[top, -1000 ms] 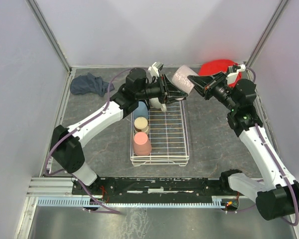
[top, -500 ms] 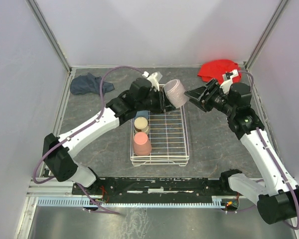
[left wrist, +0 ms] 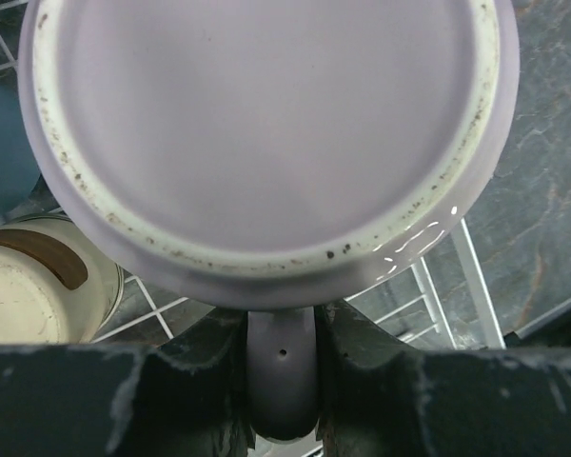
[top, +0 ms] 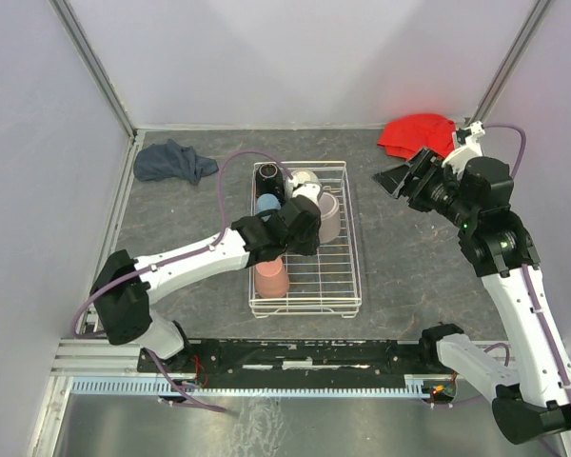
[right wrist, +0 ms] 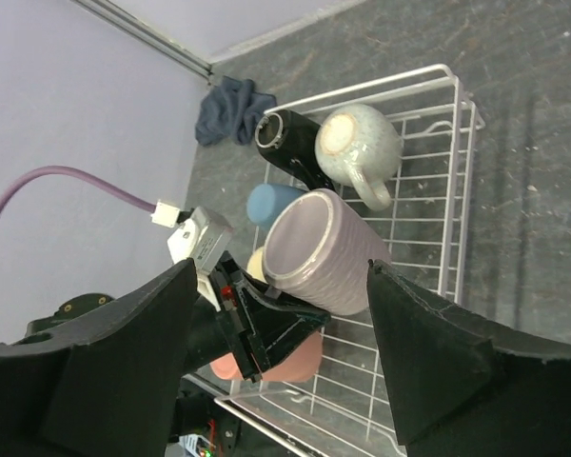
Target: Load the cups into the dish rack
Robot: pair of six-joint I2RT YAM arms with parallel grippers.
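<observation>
My left gripper [top: 309, 221] [left wrist: 281, 347] is shut on the handle of the mauve-pink mug [top: 329, 217] [left wrist: 266, 133] [right wrist: 324, 252]. It holds the mug tilted, base up, low over the white dish rack [top: 355, 249] [right wrist: 447, 71] [left wrist: 438, 276]; I cannot tell if the mug touches the grid. In the rack are a black mug [top: 269, 177] [right wrist: 285, 143], a cream mug [top: 305, 183] [right wrist: 357, 143], a blue tumbler [top: 267, 203] [right wrist: 271, 202], a salmon tumbler [top: 271, 279] [right wrist: 295, 357] and a pale cup [left wrist: 33, 295]. My right gripper [top: 400, 179] [right wrist: 281, 276] is open and empty, up and to the rack's right.
A dark blue cloth [top: 174, 160] [right wrist: 230, 107] lies at the back left and a red cloth [top: 417, 133] at the back right, just behind the right gripper. The left arm stretches over the rack's left column of cups. Walls close in the table on three sides.
The right gripper let go of the mauve mug, opened and drew back to the right. The left arm carried the mug by its handle from the rack's far end down into the rack.
</observation>
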